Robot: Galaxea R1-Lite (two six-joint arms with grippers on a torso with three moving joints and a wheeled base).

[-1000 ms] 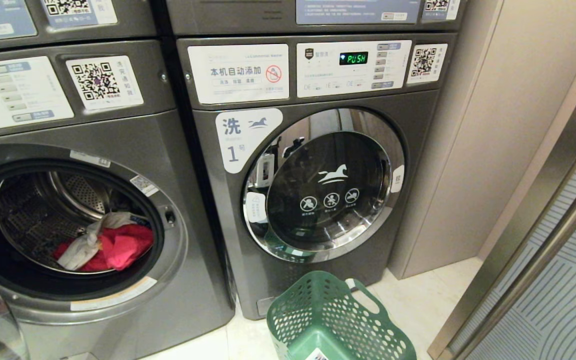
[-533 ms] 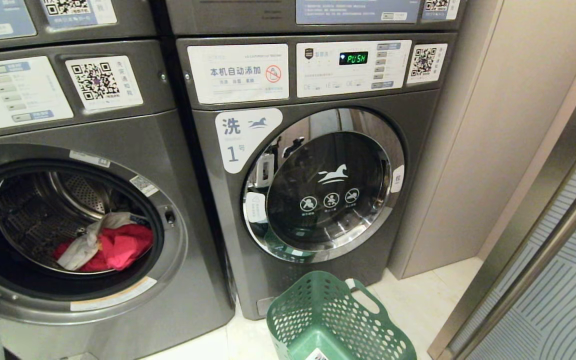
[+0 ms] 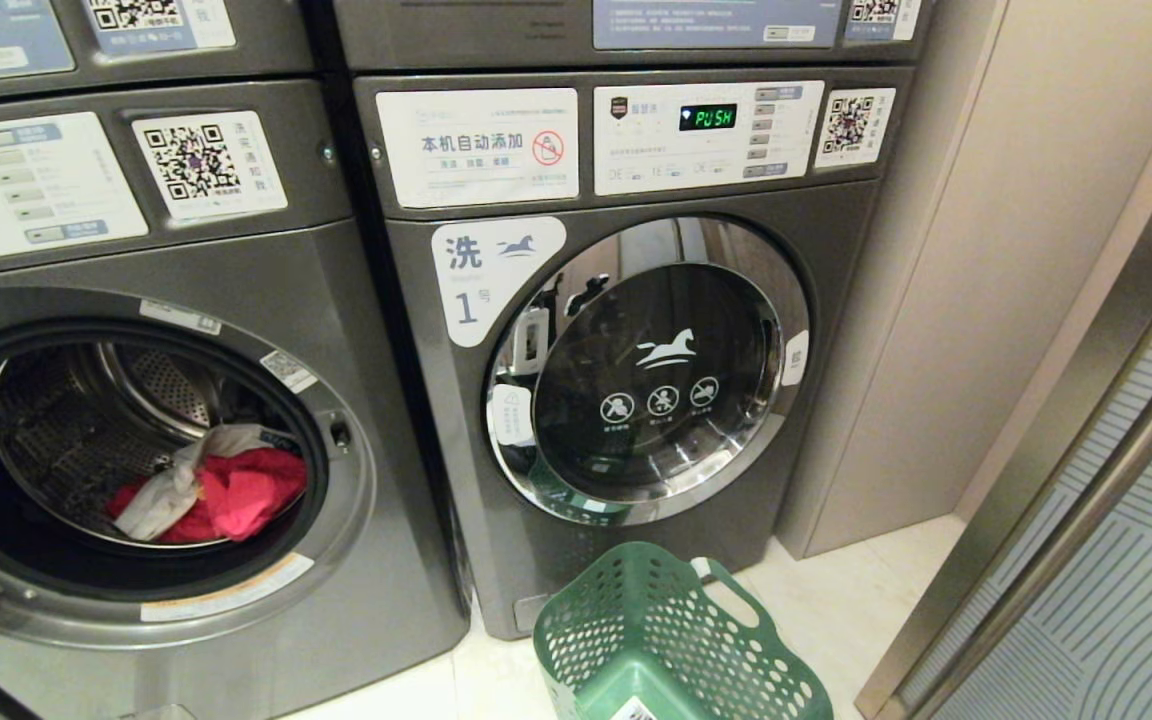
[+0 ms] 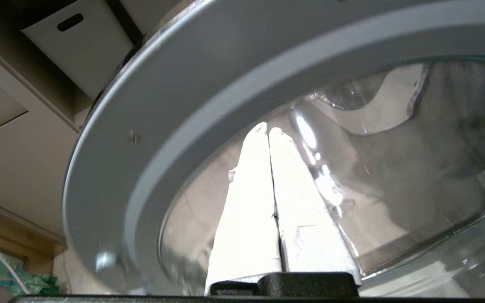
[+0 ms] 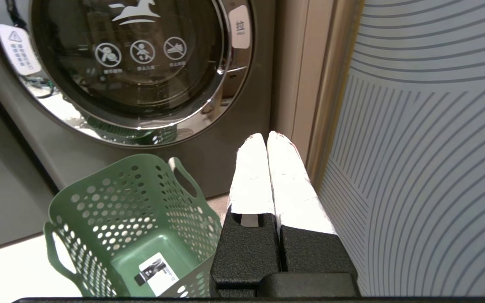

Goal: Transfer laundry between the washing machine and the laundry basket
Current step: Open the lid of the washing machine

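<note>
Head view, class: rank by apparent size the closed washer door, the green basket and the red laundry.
1. Closed washer door
2. Green basket, partly cut off by the frame and nearer the camera, so less certain
3. Red laundry

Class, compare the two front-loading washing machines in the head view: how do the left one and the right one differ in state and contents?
1. The left washer's opening is uncovered, baring its drum; the right washer's round door is shut.
2. Red and white laundry lies in the left washer's drum; nothing can be made out behind the right washer's dark glass.
3. The green laundry basket stands before the right washer, not the left.

Both are grey with QR-code stickers.
</note>
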